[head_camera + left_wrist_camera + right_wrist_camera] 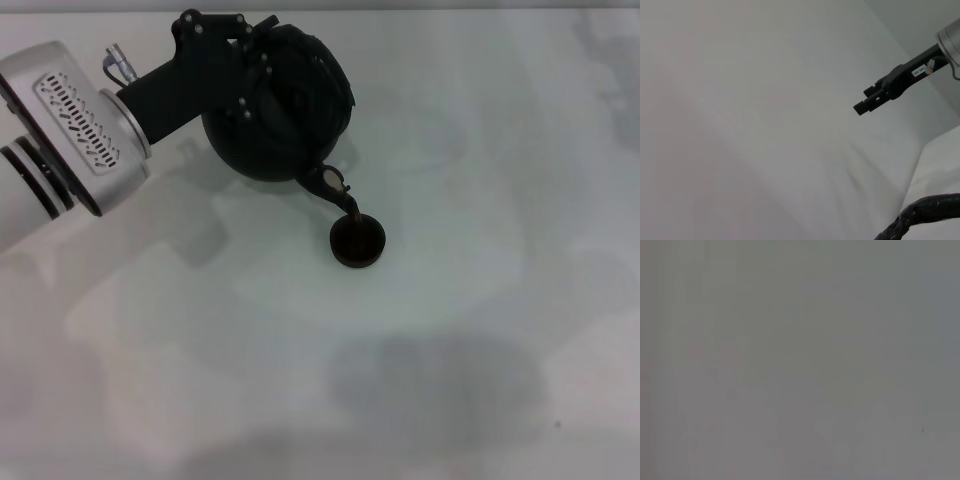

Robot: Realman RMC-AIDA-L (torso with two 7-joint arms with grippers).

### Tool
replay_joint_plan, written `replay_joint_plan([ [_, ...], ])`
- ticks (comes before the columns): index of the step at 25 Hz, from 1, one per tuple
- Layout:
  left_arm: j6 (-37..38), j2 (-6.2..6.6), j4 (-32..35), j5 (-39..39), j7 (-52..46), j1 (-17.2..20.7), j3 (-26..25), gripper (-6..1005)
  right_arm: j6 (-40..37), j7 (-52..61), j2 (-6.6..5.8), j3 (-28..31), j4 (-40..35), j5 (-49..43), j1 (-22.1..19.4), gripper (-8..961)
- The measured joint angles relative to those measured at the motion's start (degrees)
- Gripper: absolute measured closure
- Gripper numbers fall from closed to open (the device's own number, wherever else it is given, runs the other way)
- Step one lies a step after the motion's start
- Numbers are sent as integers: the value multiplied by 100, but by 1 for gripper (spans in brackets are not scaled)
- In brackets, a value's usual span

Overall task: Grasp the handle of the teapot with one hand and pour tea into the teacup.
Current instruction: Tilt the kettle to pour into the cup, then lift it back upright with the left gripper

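Observation:
In the head view my left gripper is shut on the handle of the black teapot and holds the pot tilted over. The spout points down toward the small dark teacup, which stands on the white table just below it. A thin dark stream runs from the spout into the cup. A piece of the wrapped handle also shows in the left wrist view. My right gripper shows only far off in the left wrist view, held above the table away from the pot.
The white table carries faint grey shadows at the front. The right wrist view shows only a blank grey surface.

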Motion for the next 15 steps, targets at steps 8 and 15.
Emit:
replay_joint_plan([
  [8,10,-11,-58,34,-12,41,0,901,-2,0,0,0,0,0,16,108],
  [15,85,-14,-122,29,-6,58,0,901,-2,0,0,-16,31,-1,20,108],
])
